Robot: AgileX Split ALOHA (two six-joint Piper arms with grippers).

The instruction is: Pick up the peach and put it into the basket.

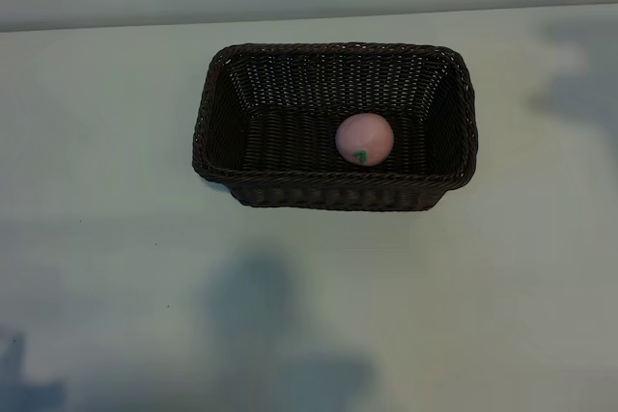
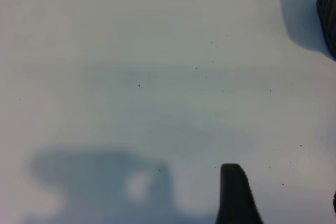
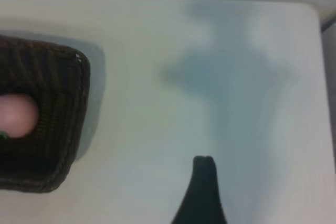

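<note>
On table centre: basket [image 1: 241,132] w/ peach [image 1: 365,139] inside; both arms out of the exterior view.
Basket material: dark brown woven wicker, tight ribbed weave on walls & floor, braided rim.
Basket shape: rectangular, rounded corners, walls flaring slightly outward toward the rim.
Basket axis: long side runs left-right across the exterior view, open side up.
Peach position: on basket floor, right of centre, close to the near wall; whether it touches that wall, can't tell.
Peach look: small round ball, smooth pale pink, no weave or fuzz visible; much smaller than basket.
Peach orientation: tiny green leaf mark faces near side, low on the ball, toward the camera.
Table [image 1: 97,238]: flat, pale, matte; soft grey shadows of the arms on near part & far right.
Left gripper [image 2: 283,198]: over bare table, apart from basket; one dark smooth finger [image 2: 236,198] shows, jaws spread, nothing between them.
Right gripper [image 3: 262,192]: above bare table beside basket's end, clear of it; one dark tapered finger [image 3: 202,192] in sight, jaws wide apart, empty.
Right wrist view: basket's rounded corner [image 3: 79,64] & a pink slice of peach at frame edge.
</note>
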